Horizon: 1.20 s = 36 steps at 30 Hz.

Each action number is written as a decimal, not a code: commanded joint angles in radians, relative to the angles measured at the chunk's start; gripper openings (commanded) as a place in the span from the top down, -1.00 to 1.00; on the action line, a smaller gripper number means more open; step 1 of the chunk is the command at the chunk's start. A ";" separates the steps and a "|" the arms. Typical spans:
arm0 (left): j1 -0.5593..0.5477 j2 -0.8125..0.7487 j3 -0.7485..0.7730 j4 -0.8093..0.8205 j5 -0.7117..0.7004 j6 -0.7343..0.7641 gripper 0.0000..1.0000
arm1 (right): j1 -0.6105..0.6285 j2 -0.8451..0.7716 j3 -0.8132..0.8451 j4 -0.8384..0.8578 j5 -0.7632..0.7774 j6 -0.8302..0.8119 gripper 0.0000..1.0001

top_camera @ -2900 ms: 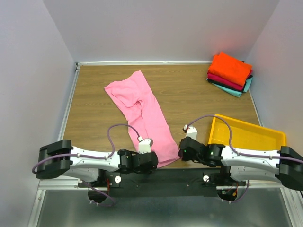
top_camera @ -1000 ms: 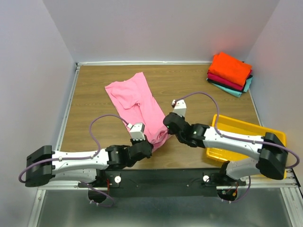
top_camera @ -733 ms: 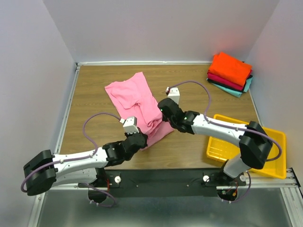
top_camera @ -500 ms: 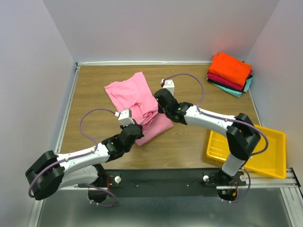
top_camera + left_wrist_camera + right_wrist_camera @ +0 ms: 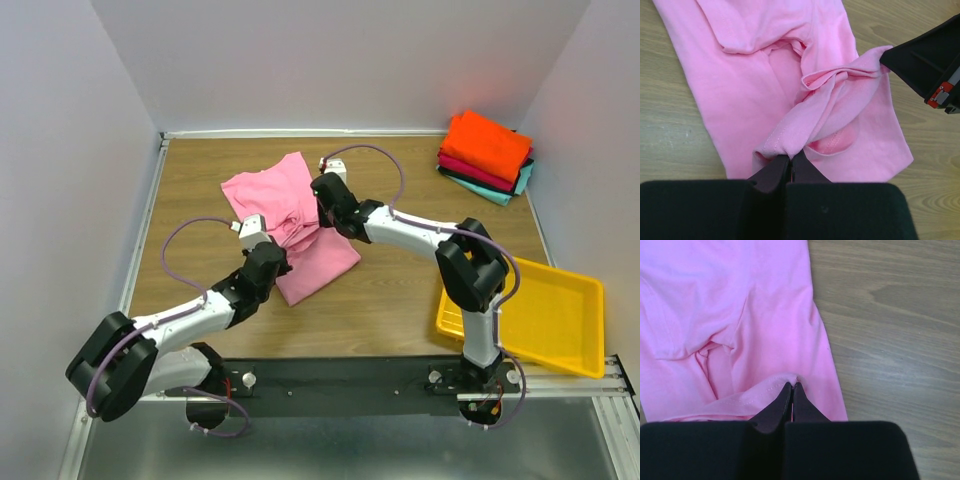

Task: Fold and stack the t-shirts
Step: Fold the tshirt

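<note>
The light pink t-shirt (image 5: 285,205) lies at the table's middle left, its near end doubled back over itself. My left gripper (image 5: 268,252) is shut on the hem at its left corner, seen in the left wrist view (image 5: 790,156) with the shirt (image 5: 755,75) bunched ahead. My right gripper (image 5: 322,200) is shut on the hem's other corner, seen in the right wrist view (image 5: 792,386) over the shirt (image 5: 740,300). A stack of folded t-shirts, orange (image 5: 487,143) on top, then crimson, dark and teal, sits at the back right.
A yellow plastic tray (image 5: 570,320) stands at the near right. Bare wooden table (image 5: 400,290) lies between the pink shirt and the tray. White walls close the back and sides.
Both grippers have carried the pink shirt's near hem away from the table's front edge toward the back, folding the long shirt over itself. The arms now reach much farther out.
</note>
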 commanded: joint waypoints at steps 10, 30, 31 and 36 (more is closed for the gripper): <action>0.149 0.109 0.019 0.077 0.078 0.096 1.00 | -0.023 0.090 0.086 0.005 -0.030 -0.032 0.96; 0.180 0.023 0.066 -0.029 0.104 0.144 -0.97 | -0.041 -0.089 -0.012 -0.009 -0.110 -0.084 -0.81; 0.165 0.023 0.058 -0.029 0.112 0.136 -0.96 | -0.041 -0.104 -0.029 -0.008 -0.120 -0.080 -0.81; 0.102 0.016 0.014 -0.043 0.118 0.092 -0.96 | -0.044 -0.152 -0.139 -0.003 -0.110 -0.037 -0.79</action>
